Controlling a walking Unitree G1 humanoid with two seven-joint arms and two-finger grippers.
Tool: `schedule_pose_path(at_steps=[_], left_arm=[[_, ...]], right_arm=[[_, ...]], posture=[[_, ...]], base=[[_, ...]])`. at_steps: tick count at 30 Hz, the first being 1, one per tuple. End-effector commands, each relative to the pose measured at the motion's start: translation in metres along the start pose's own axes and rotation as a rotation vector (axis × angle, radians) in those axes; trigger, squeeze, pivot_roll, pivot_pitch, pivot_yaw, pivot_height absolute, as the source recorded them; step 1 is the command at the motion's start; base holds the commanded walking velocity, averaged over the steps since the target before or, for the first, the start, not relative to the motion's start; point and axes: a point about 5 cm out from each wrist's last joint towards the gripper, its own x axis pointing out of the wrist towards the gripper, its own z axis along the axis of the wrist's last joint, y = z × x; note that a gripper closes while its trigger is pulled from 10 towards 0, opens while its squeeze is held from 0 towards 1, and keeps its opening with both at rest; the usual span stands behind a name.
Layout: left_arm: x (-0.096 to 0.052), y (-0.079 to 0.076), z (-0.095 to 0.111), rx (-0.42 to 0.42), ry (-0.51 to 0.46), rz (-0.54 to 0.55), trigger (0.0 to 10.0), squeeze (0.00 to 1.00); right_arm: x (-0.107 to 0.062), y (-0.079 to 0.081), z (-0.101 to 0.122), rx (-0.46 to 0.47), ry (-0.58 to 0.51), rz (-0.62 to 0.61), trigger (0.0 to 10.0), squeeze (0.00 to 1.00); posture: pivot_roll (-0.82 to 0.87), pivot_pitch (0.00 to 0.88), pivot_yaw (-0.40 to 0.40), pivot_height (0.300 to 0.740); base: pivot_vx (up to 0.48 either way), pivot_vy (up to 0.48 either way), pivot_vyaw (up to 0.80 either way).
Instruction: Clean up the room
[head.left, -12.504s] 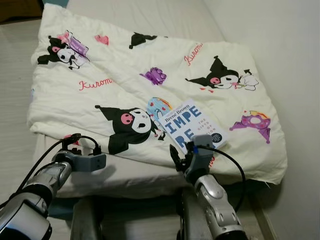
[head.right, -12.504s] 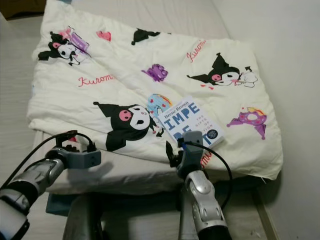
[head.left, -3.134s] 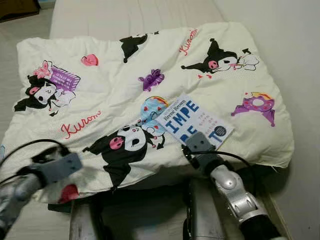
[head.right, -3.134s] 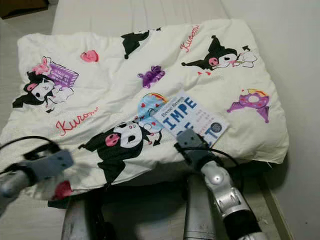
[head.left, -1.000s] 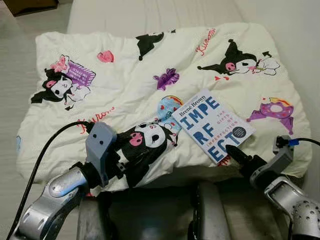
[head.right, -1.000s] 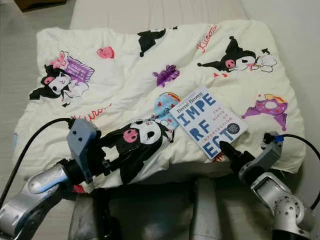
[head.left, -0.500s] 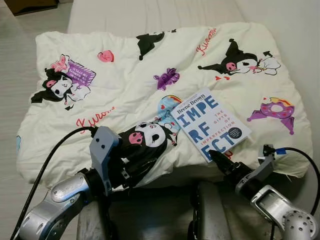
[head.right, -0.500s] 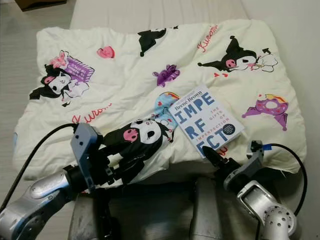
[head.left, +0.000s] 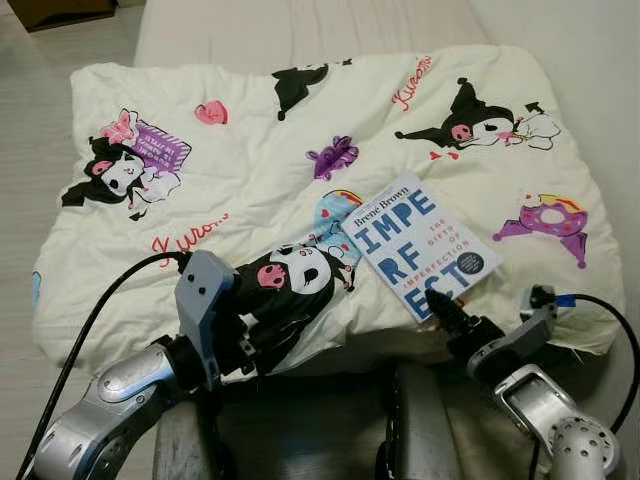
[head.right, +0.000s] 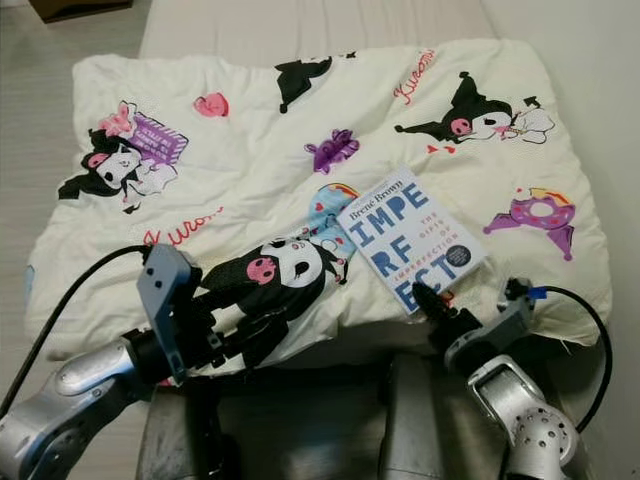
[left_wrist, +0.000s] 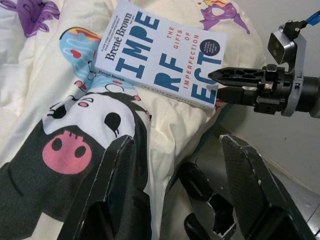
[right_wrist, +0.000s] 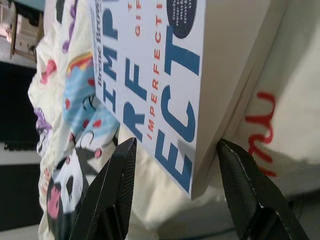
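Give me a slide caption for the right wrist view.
Open right claw straddling the book's near corner on the quilt.

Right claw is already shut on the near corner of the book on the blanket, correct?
Not quite. The right claw is open, its fingers straddling the near corner of the book on the blanket without clamping it. The right wrist view shows the gap on each side.
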Motion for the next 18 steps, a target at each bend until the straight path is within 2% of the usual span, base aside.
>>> schedule_pose_path(at_steps=[1, 7, 9, 11, 13, 18], left_arm=[[-0.002, -0.003, -0.003, -0.007, 0.021, -0.011, 10.0, 0.00], [-0.001, -0.004, -0.002, -0.018, 0.009, -0.016, 10.0, 0.00], [-0.001, -0.004, -0.002, -0.021, 0.008, -0.017, 10.0, 0.00], [-0.001, -0.004, -0.002, -0.021, 0.008, -0.017, 10.0, 0.00], [-0.001, -0.004, -0.002, -0.030, 0.004, -0.018, 10.0, 0.00], [0.000, -0.004, -0.001, -0.030, 0.003, -0.019, 10.0, 0.00]], right_arm=[[-0.001, -0.007, -0.004, 0.012, -0.011, -0.036, 10.0, 0.00], [0.005, 0.001, -0.009, 0.046, -0.017, 0.006, 10.0, 0.00], [0.008, 0.011, -0.011, 0.078, -0.008, 0.066, 10.0, 0.00], [0.008, 0.011, -0.011, 0.078, -0.008, 0.066, 10.0, 0.00], [0.011, 0.024, -0.015, 0.102, 0.022, 0.146, 10.0, 0.00], [0.014, 0.032, -0.021, 0.114, 0.054, 0.191, 10.0, 0.00]], posture=[[0.06, 0.378, 0.028, 0.527], [0.06, 0.378, 0.029, 0.527], [0.06, 0.376, 0.030, 0.527], [0.06, 0.376, 0.030, 0.527], [0.06, 0.376, 0.029, 0.527], [0.06, 0.377, 0.028, 0.527]], base=[[0.000, 0.000, 0.00], [0.000, 0.000, 0.00], [0.000, 0.000, 0.00], [0.000, 0.000, 0.00], [0.000, 0.000, 0.00], [0.000, 0.000, 0.00]])
